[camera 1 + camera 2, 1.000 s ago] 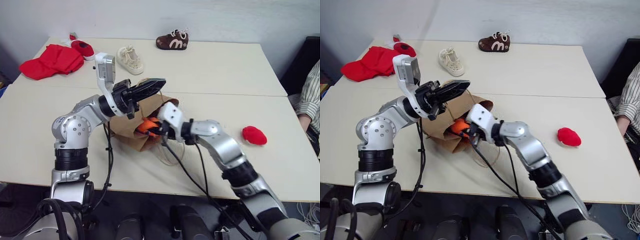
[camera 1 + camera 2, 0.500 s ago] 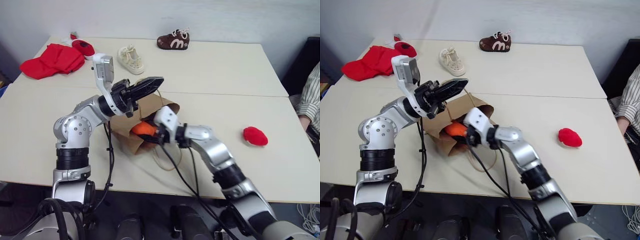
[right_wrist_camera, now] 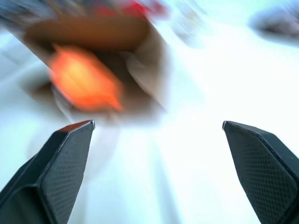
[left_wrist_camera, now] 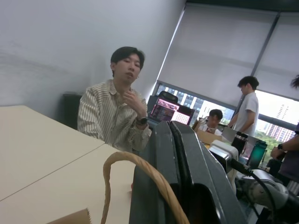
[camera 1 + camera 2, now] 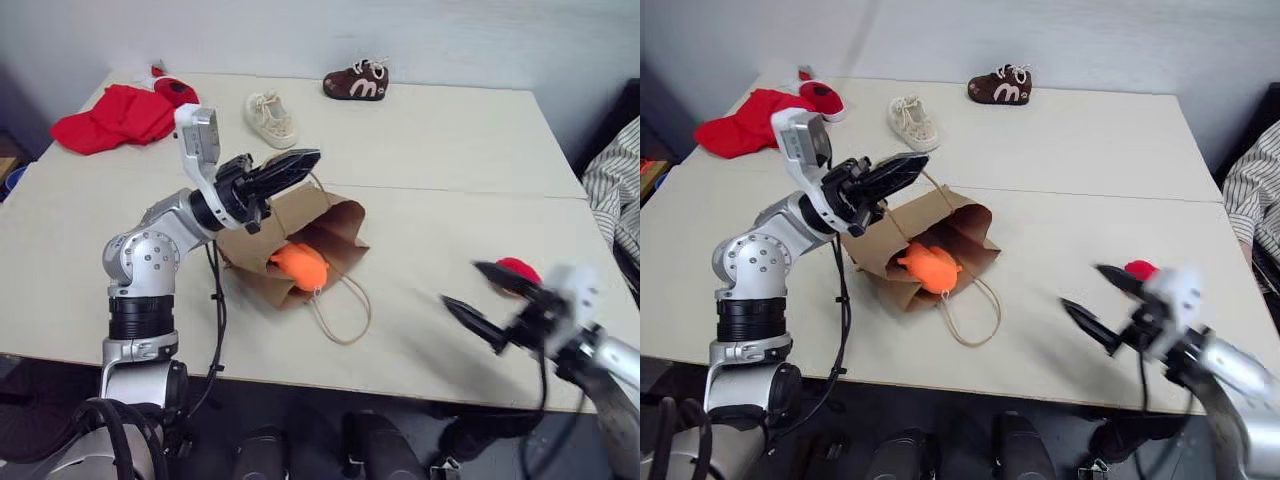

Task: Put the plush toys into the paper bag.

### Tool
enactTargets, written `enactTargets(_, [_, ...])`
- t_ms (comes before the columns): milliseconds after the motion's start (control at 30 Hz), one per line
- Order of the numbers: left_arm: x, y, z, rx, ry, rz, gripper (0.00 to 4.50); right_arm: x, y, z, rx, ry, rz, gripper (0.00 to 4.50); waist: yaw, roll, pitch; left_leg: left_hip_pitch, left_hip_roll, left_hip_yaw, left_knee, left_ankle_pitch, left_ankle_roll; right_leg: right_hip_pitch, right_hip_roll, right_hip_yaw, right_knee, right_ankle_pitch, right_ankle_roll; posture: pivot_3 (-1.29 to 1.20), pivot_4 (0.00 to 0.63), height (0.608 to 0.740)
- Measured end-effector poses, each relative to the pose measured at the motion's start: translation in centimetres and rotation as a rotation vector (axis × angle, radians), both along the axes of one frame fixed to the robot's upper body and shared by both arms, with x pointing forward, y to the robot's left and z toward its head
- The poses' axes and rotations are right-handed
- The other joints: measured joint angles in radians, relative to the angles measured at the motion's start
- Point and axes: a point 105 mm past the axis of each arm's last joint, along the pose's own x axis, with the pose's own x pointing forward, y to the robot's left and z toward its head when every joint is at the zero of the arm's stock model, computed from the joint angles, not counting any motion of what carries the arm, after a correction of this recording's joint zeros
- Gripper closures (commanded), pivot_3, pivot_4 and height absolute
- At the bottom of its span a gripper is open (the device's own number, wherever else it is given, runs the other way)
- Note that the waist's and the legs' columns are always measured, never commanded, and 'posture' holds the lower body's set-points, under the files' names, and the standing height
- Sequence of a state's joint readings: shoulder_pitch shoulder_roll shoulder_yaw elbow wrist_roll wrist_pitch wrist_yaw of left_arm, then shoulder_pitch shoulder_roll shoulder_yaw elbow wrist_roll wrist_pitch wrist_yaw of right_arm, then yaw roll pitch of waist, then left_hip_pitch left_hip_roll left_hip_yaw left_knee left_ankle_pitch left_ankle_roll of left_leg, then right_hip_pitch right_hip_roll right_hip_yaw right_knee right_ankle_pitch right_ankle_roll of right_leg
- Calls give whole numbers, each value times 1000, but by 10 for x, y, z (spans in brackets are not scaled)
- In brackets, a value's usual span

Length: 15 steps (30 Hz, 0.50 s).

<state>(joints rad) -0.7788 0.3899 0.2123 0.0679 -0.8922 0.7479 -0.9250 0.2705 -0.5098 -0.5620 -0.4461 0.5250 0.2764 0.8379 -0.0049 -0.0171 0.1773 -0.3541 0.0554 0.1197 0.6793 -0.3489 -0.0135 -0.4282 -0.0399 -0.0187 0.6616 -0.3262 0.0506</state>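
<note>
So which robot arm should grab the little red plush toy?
The right. Its open end effector is empty beside the small red plush toy, while the left end effector is shut on the brown paper bag's cord handle.

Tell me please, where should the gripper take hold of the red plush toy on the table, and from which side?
Grip the red plush toy across its rounded middle, coming from above. It lies low on the bare table, apart from the paper bag, so probably nothing blocks the open right gripper beside it.
</note>
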Motion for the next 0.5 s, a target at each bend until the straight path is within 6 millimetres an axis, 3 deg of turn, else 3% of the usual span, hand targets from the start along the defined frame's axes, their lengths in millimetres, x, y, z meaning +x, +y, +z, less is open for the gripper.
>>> enactTargets(100, [0, -2, -1, -1, -2, -10, 4500, -31, -48, -11, -118, -24, -238, 23, 1, 0, 0, 2, -1, 1, 0, 0, 1, 2, 0, 1, 0, 1, 2, 0, 150, 740])
enactTargets(167, [3, 0, -3, -1, 1, -1, 4500, -46, -69, -22, -128, 6, -348, 23, 1, 0, 0, 2, -1, 1, 0, 0, 1, 2, 0, 2, 0, 1, 2, 0, 150, 740])
enactTargets(267, [3, -1, -3, 2, -5, -1, 4500, -51, -78, -31, -114, 43, -400, 23, -12, 0, 0, 3, -1, 1, 0, 0, 0, 2, 0, 4, 1, 1, 1, 0, 150, 740])
enactTargets(367, [2, -3, -3, 4, -8, -12, 4500, -34, -74, -25, -129, 71, -346, 23, -27, 0, 0, 3, -1, 1, -1, 1, 0, 2, 1, 4, 2, 1, 1, 0, 150, 740])
enactTargets(500, [1, -7, -5, 14, -6, -26, 4500, 18, -61, -9, -124, 125, -271, 23, -25, 1, 0, 3, 0, 0, -1, 1, -1, 1, 2, 4, 2, 0, 1, 0, 150, 740])
